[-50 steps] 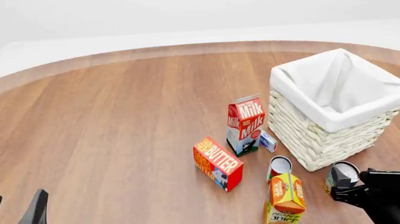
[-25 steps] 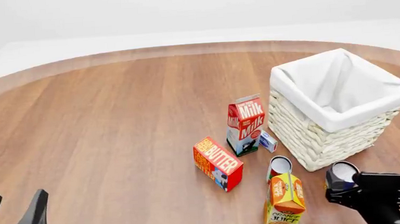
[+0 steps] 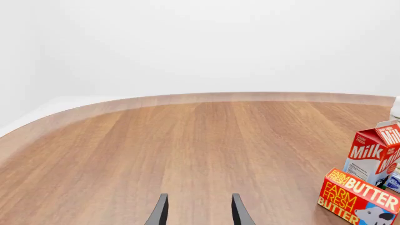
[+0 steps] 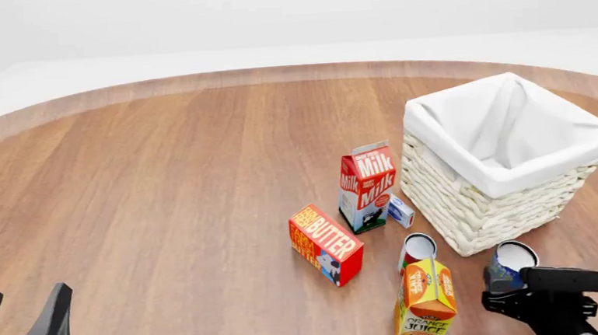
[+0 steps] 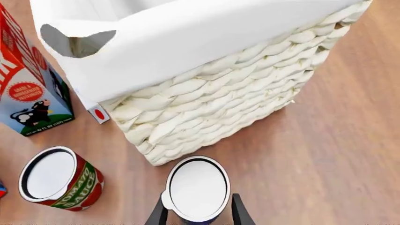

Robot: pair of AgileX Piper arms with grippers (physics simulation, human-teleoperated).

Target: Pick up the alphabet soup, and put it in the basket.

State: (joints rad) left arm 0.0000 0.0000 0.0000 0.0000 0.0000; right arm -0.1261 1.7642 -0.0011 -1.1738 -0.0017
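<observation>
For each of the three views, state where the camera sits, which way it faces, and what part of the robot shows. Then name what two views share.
Front view: fixed above and behind the arms, facing forward over the basket; left tool and right tool show.
Left wrist view: behind the left tool, facing bare table and butter box.
Right wrist view: behind the right tool, looking down on the alphabet soup.
Shared: milk carton.

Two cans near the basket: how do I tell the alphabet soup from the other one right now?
The alphabet soup sits between the right hand's fingers; the tomato can stands free, beside the milk carton. The soup shows dark blue at its lower edge; the tomato can's label is red and green. In the front view the soup looks tilted, the tomato can upright. Both have pale round tops.
</observation>
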